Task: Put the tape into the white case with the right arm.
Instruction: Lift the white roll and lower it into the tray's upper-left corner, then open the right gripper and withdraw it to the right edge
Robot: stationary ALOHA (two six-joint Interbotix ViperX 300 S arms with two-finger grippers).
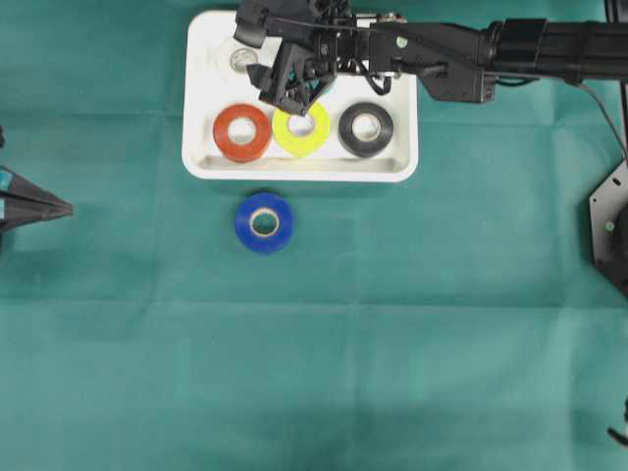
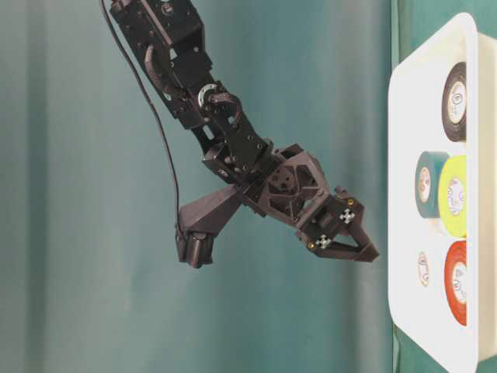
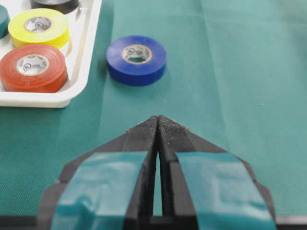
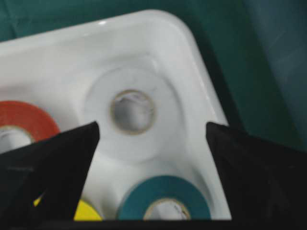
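From my remote station, nearest in the overhead view, the green bench [image 1: 392, 373] carries one loose item: a blue tape roll [image 1: 264, 223] lying flat just outside the near rim of the white case [image 1: 200, 108], apart from it.

To the left of that view, the left pincer [image 3: 158, 125] is held well above the bench, its two teal-marked fingers pressed tip to tip, closed on nothing. Its wrist camera looks toward the blue roll and the corner of the case.

Next comes the white case itself. Along its near side I read three rolls lying flat in a row: a red tape roll [image 1: 242, 131], a yellow tape roll [image 1: 301, 131] and a black tape roll [image 1: 366, 129]. Behind the yellow roll lies a teal tape roll [image 4: 165, 199], and in the far corner a white tape roll [image 4: 132, 112], both lying flat on the case floor.

The right arm [image 1: 510, 49] reaches in from the right of the overhead view, across the far side of the case. The right pincer [image 4: 152, 132] hangs above the case, over the teal and white rolls; its black fingers [image 4: 57, 163] stand well apart, open, and grip nothing.
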